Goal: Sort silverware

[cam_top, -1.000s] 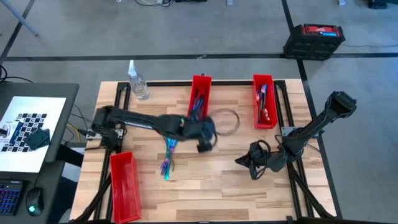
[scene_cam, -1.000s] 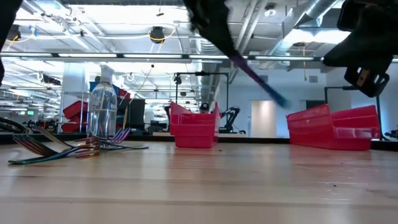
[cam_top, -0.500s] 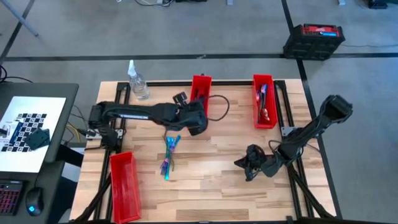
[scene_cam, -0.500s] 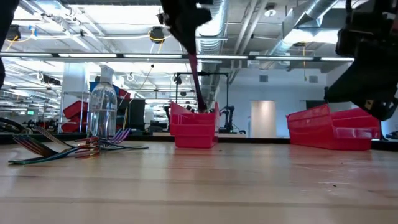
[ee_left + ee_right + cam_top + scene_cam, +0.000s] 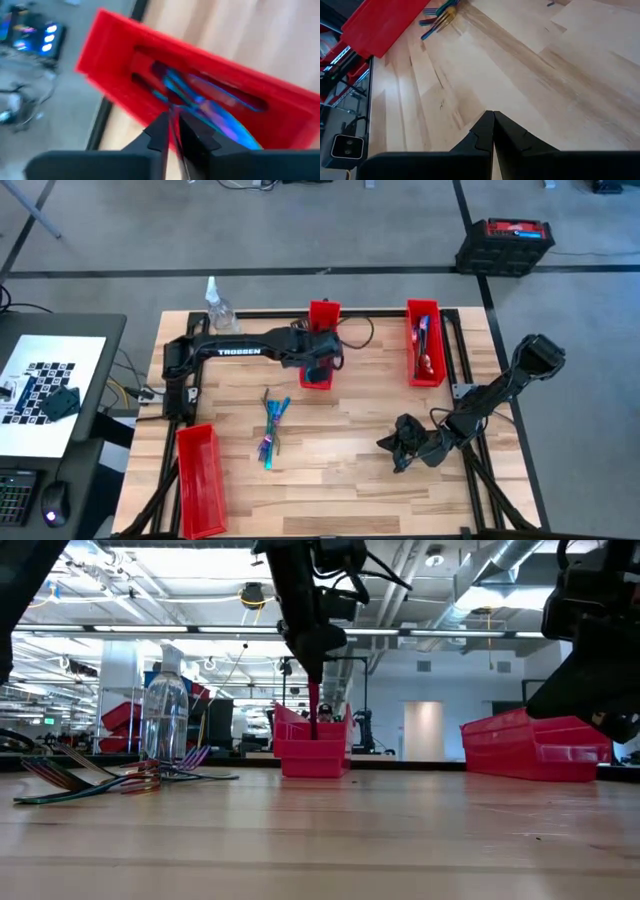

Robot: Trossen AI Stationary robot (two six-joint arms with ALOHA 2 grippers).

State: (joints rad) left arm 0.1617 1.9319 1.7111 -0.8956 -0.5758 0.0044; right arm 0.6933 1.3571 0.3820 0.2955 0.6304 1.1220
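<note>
Left end effector [image 5: 318,370] over the middle red bin [image 5: 323,316] at the table's far edge, clamped on a slim utensil [image 5: 313,712]. Risk: early release, landing outside. Right end effector [image 5: 400,448] closed, empty, near the right edge.

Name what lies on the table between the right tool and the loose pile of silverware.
Nothing: in the high view, only bare wooden table lies between the right tool and the pile of silverware.

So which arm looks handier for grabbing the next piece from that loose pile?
Probably the left. Its gripper is over the middle red bin, nearer the loose silverware than the right gripper, which is shut.
</note>
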